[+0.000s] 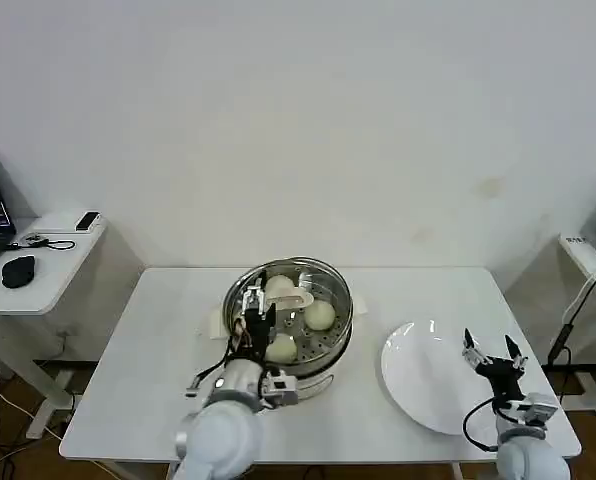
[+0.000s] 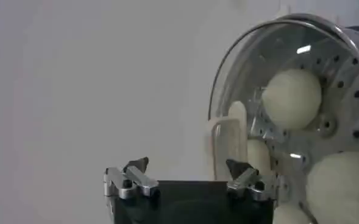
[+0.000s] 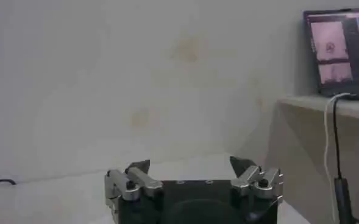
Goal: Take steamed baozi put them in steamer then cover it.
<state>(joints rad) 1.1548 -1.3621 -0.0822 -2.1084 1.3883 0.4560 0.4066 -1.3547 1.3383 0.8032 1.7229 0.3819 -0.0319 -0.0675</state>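
The steamer stands mid-table, shiny steel on a cream base. The clear glass cover lies on it, its cream handle in the centre. Through the glass show four steamed baozi, pale and round. My left gripper hovers open over the steamer's near-left side, close to the handle, holding nothing. In the left wrist view the left gripper gapes beside the handle, with the cover and baozi beyond. My right gripper is open and empty at the table's right; the right gripper faces the wall.
A flat white plate lies right of the steamer, under the right gripper. A side table with a mouse and laptop stands to the left. Another side table with a screen and a hanging cable stands to the right.
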